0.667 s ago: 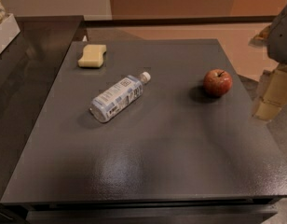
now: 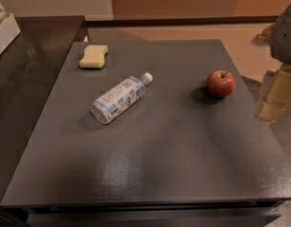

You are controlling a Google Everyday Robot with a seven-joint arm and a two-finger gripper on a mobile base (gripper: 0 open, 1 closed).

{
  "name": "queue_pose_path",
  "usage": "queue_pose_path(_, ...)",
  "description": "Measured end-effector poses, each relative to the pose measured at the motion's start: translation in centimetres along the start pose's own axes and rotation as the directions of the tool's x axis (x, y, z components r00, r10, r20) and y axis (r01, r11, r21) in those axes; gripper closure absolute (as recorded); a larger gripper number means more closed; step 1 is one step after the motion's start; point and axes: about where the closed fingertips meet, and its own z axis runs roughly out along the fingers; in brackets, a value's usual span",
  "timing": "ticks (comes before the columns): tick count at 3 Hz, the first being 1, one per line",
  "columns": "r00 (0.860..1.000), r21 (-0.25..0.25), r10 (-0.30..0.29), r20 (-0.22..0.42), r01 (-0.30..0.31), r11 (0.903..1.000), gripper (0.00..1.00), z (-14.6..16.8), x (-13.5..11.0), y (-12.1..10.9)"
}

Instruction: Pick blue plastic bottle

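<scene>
The blue plastic bottle (image 2: 119, 100) lies on its side on the dark grey table (image 2: 150, 169), left of the middle. It is clear with a pale blue-and-white label, and its white cap points to the back right. My gripper (image 2: 276, 94) hangs at the right edge of the view, just past the table's right side. It is far to the right of the bottle and holds nothing that I can see.
A red apple (image 2: 220, 83) sits on the right part of the table, close to the gripper. A yellow sponge (image 2: 93, 56) lies at the back left. A dark counter (image 2: 27, 65) adjoins the table on the left, with a white object (image 2: 4, 30) on it.
</scene>
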Motion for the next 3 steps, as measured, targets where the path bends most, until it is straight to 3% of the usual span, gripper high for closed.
queue_pose_path(1, 0.996, 0.003, -0.086, 0.037, 0.086, 0.9963, 0.00, 0.5, -1.6, -0.3)
queue_pose_path(2, 0.977, -0.007, -0.201, 0.073, 0.202, 0.9793, 0.00, 1.3, -4.1, -0.8)
queue_pose_path(3, 0.941, -0.033, -0.323, 0.101, 0.327, 0.9443, 0.00, 2.5, -7.3, -1.2)
